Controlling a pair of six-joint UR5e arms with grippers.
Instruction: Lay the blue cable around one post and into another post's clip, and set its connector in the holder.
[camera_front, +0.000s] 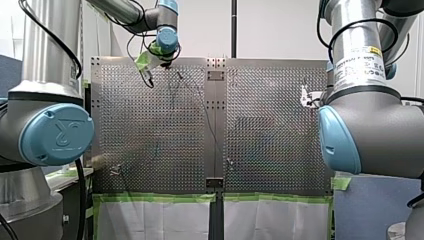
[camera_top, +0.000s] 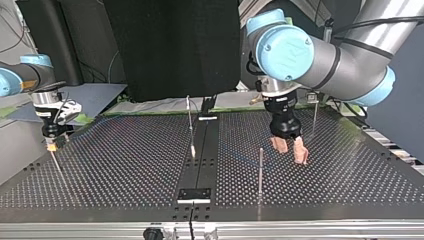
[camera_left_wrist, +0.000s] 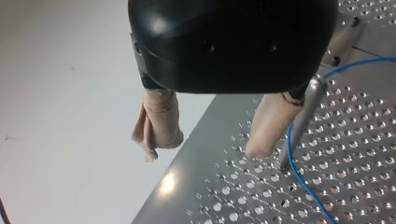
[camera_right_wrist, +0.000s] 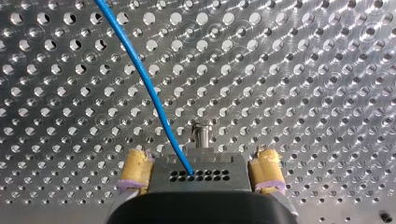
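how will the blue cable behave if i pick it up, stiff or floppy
Probably floppy: the blue cable runs in a loose curve over the perforated table, so it should sag either side of a grip. Likely light, being so thin. It bends beside the post in the left wrist view, so a pull may slide it along that smooth metal.

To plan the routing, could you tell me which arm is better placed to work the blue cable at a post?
Left: my left gripper hangs, jaws open, right beside a post, the blue cable passing it. My right gripper sits at the cable's end.
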